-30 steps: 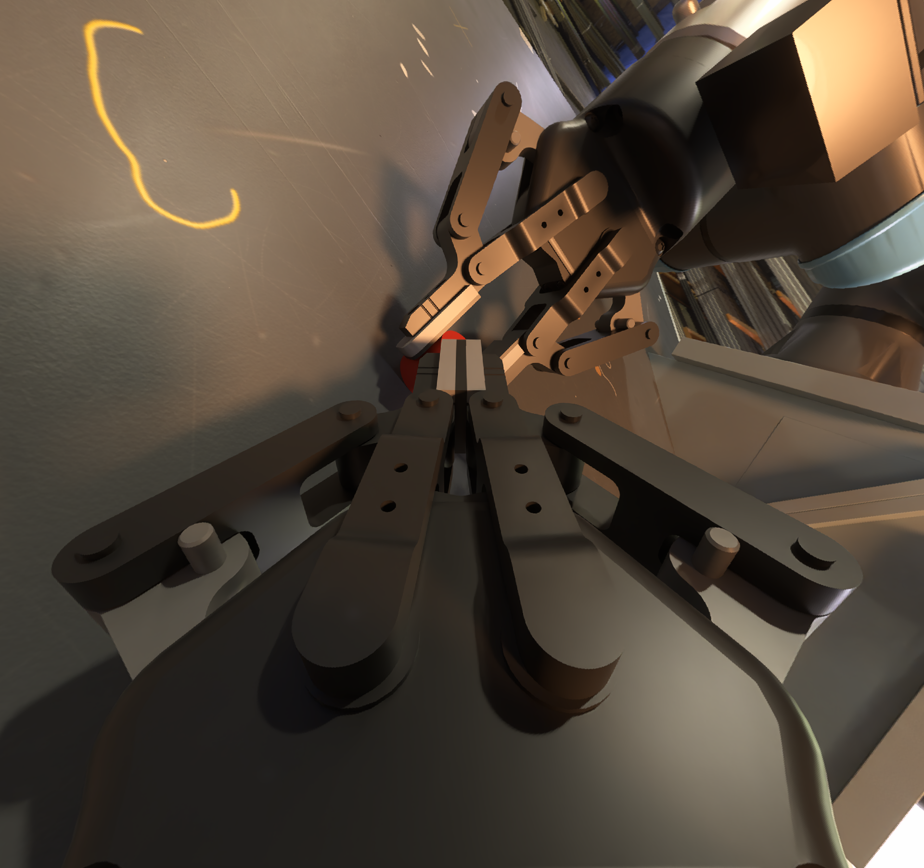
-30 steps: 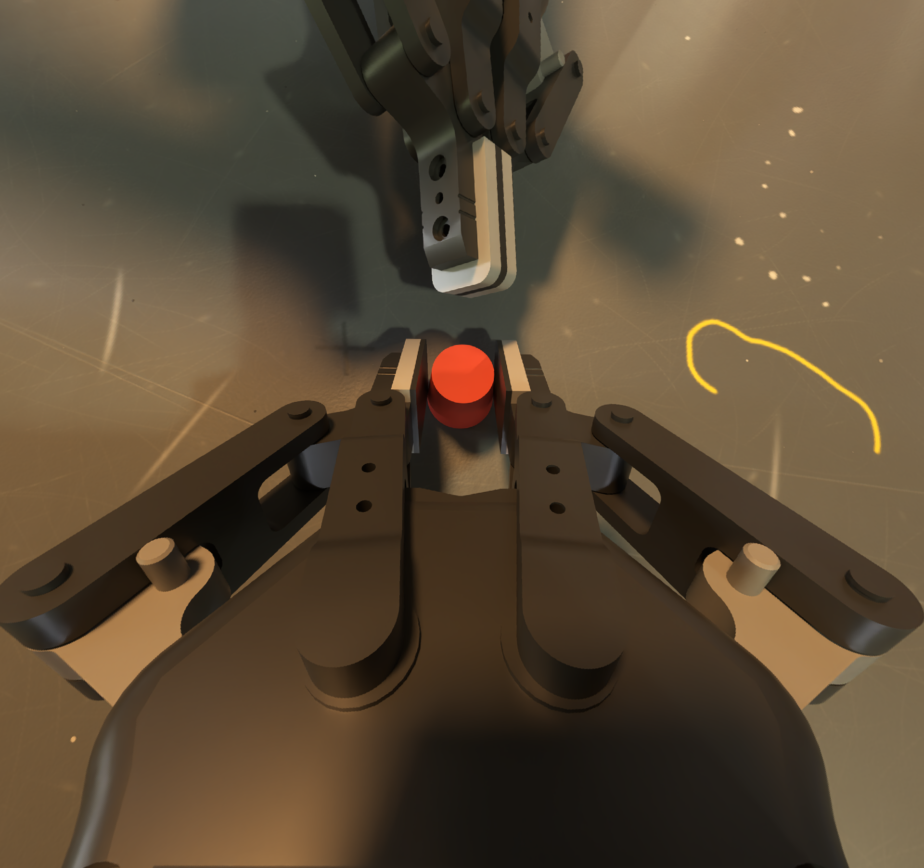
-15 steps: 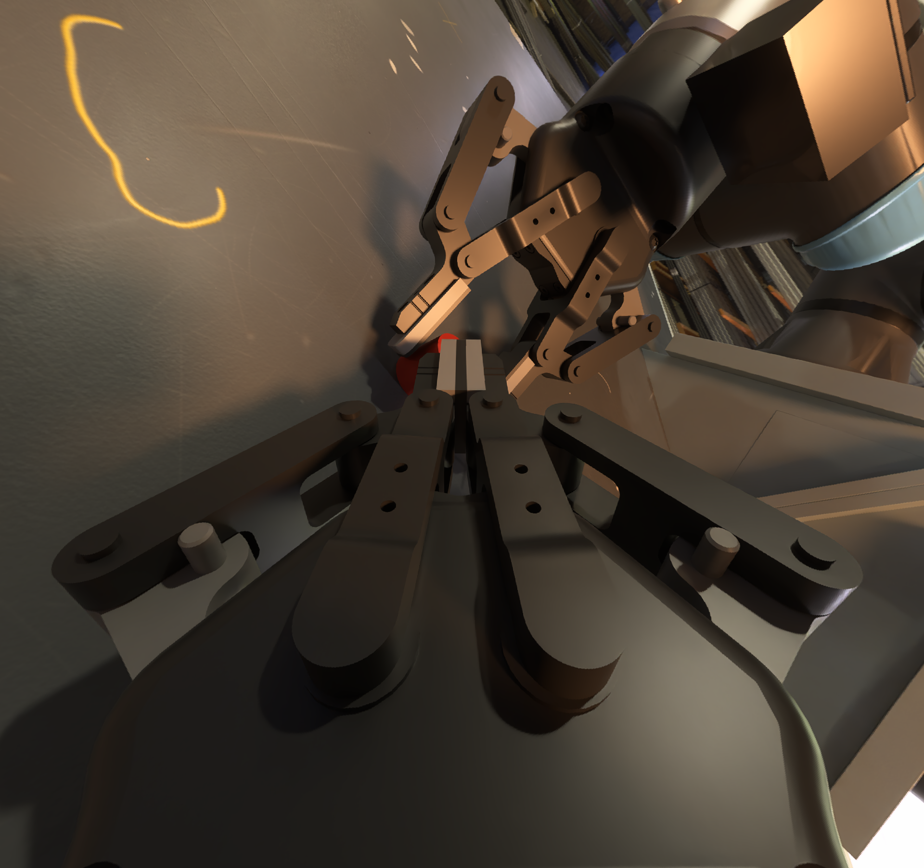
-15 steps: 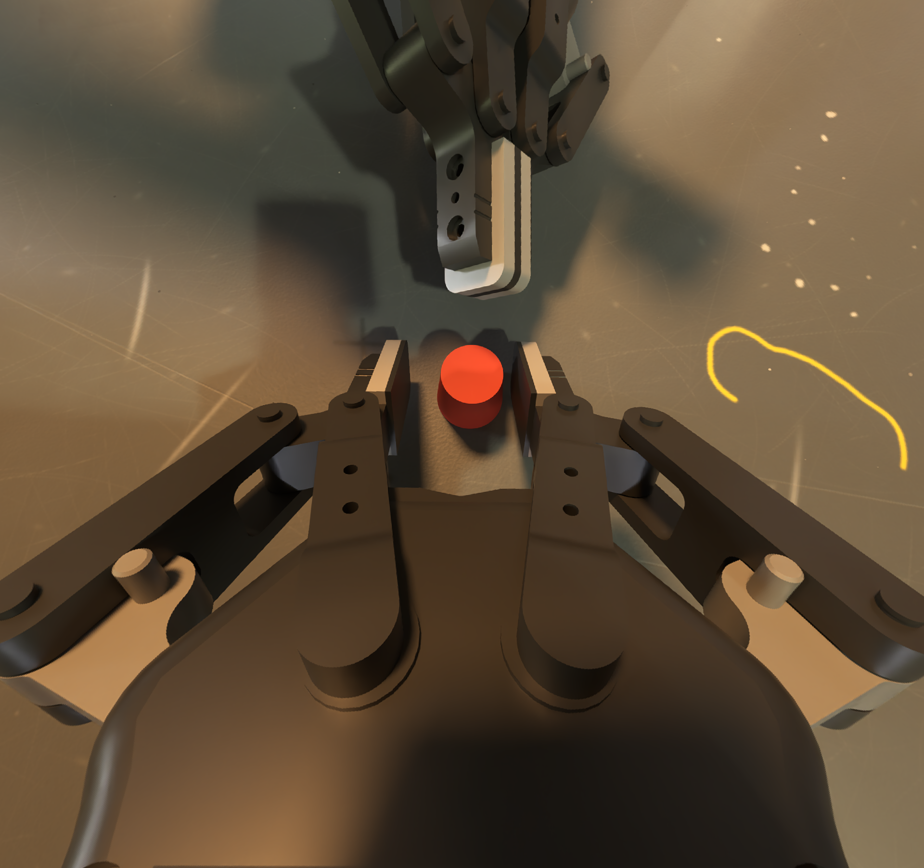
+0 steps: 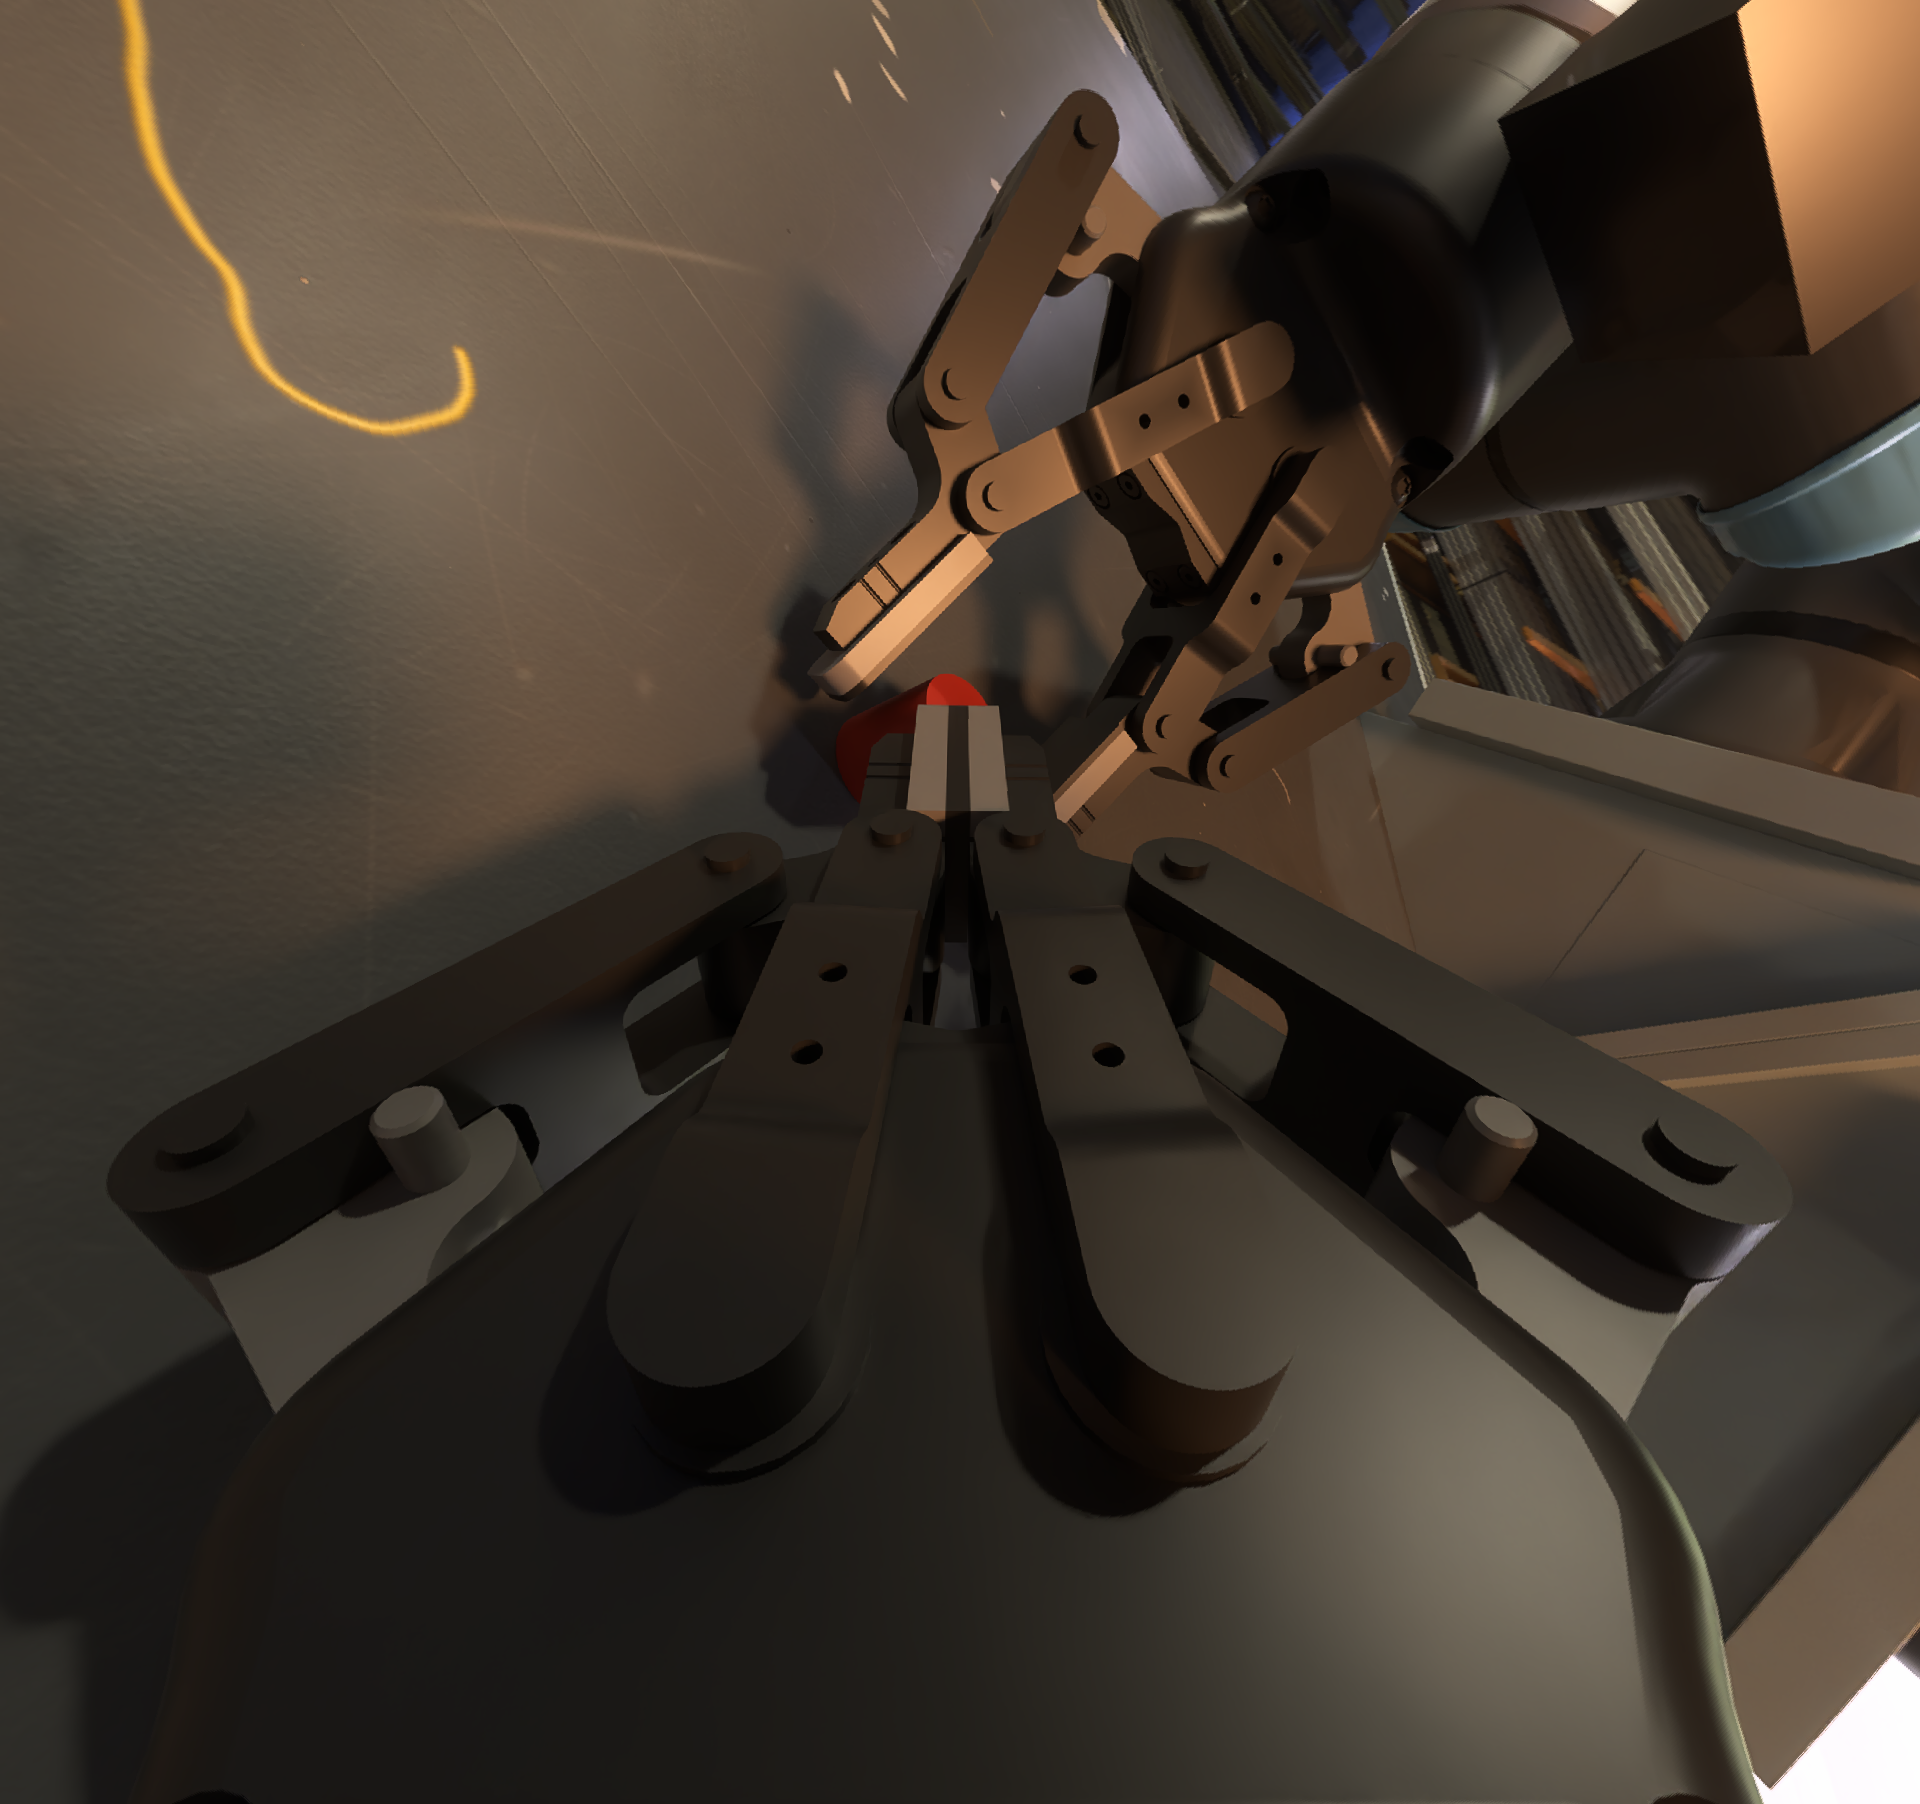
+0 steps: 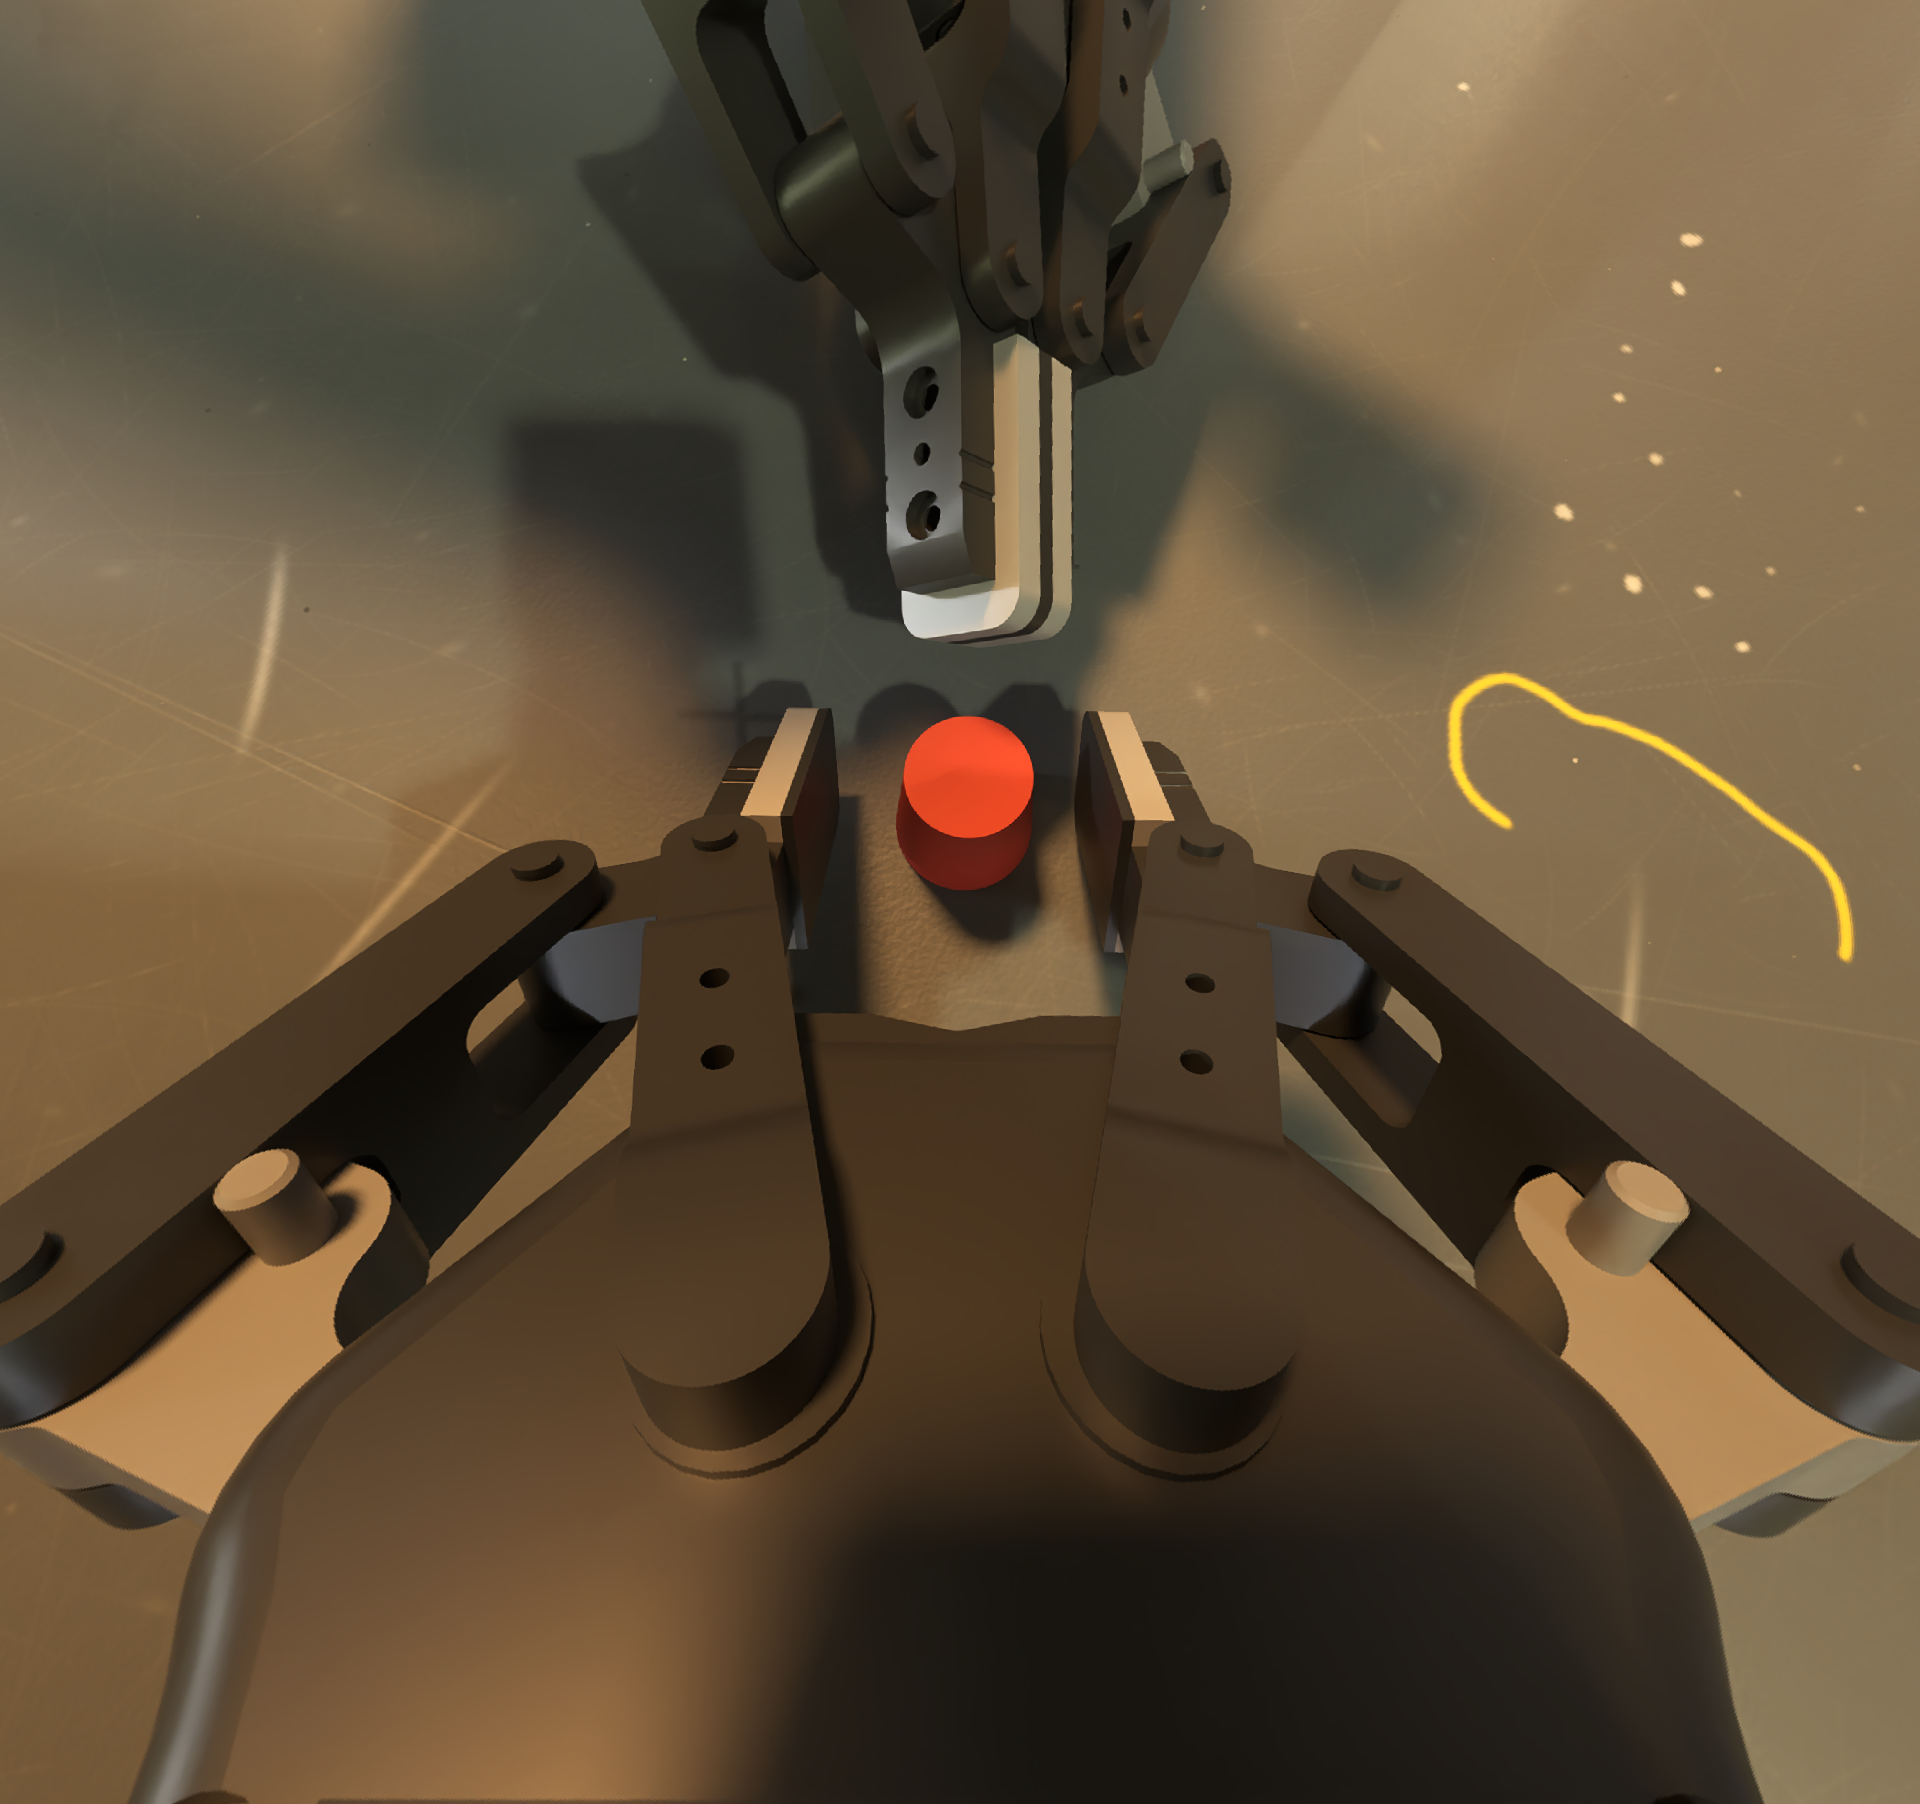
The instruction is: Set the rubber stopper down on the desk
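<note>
The small red rubber stopper (image 6: 966, 798), a short tapered cylinder with a flat round top, stood upright on the scuffed grey-brown metal desk (image 6: 312, 715), narrow end up, casting a little shadow toward the camera. And there it sat, free on either side! The right gripper (image 6: 958, 788), dark metal with pale pads, had its two fingers spread, one on each flank of the stopper, a clear gap showing between each pad and the red rubber. Nothing was pinched there.

Just beyond the stopper, the left gripper (image 6: 987, 601) came down from the top of the right wrist view, its fingers pressed together flat, pad against pad, with nothing between them. Its tip hung close above and behind the stopper, apart from it.

From the left wrist view the same story: the left gripper's own fingertips (image 5: 954, 757) were closed tight in the middle of the picture, and the red stopper (image 5: 883, 731) peeked out just past them, mostly hidden behind the pads. The right gripper (image 5: 971, 715) reached in from the upper right, one finger (image 5: 904, 601) above the stopper and the other down to the right, wide apart.

Off to the side on the desk lay a thin yellow curved line (image 6: 1662, 778), well clear of both grippers; whether it was a cord or a mark could not be told.
</note>
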